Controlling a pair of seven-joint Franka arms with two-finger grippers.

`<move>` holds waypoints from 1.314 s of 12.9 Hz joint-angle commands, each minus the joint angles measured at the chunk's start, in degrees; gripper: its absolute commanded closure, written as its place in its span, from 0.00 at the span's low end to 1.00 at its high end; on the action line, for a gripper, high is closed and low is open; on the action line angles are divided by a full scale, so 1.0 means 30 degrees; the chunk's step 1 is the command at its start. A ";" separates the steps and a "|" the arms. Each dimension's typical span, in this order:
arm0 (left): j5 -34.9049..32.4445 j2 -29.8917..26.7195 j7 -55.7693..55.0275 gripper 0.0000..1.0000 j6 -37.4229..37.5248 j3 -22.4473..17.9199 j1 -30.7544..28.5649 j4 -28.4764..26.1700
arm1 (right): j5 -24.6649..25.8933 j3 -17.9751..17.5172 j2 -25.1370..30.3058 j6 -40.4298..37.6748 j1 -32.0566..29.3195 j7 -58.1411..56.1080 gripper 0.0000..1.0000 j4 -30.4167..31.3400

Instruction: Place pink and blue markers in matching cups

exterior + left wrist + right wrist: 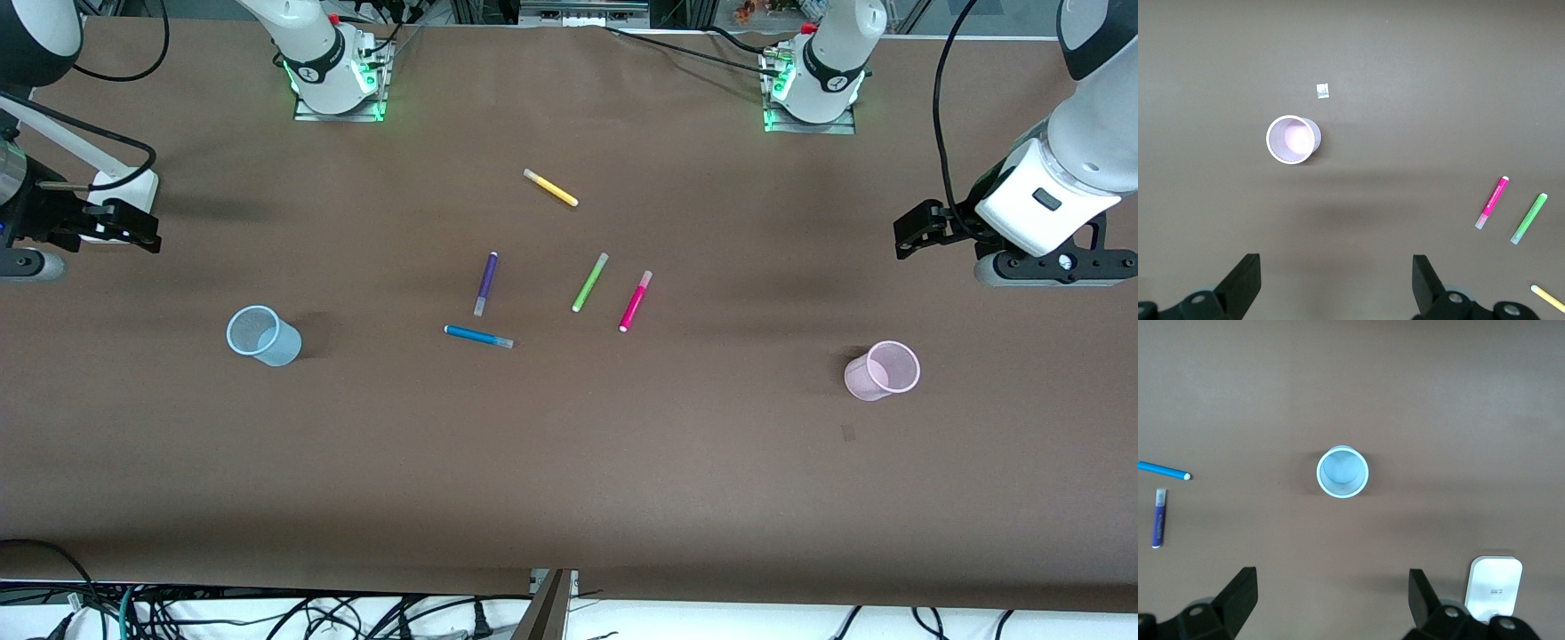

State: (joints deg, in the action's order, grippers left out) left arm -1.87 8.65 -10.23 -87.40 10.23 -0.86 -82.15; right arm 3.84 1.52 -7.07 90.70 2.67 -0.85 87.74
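A brown table (569, 462) carries everything. The left tool (1336, 283) hangs open and empty above the upright pink cup (882, 370); the right tool (1331, 600) hangs open and empty above the upright blue cup (263, 335). Between the two tools, mid-table, lie the pink marker (635, 301) and blue marker (478, 336), with purple (485, 283), green (589, 282) and yellow (550, 188) markers.
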 commanded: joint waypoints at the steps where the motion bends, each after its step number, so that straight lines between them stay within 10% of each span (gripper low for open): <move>1: 0.0329 0.0224 0.0393 0.00 0.0275 0.0018 -0.0094 0.0577 | -0.0254 -0.0007 -0.0483 -0.0235 0.0952 0.0166 0.00 -0.0360; 17: 0.0358 0.0224 0.0393 0.00 0.0304 0.0018 -0.0123 0.0547 | -0.1074 -0.0007 -0.6925 0.3831 0.7952 0.0020 0.00 -0.0419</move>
State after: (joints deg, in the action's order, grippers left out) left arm -1.86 8.70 -10.23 -87.40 10.23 -0.88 -82.15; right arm 1.31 0.99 -25.17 99.96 23.43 -0.67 87.71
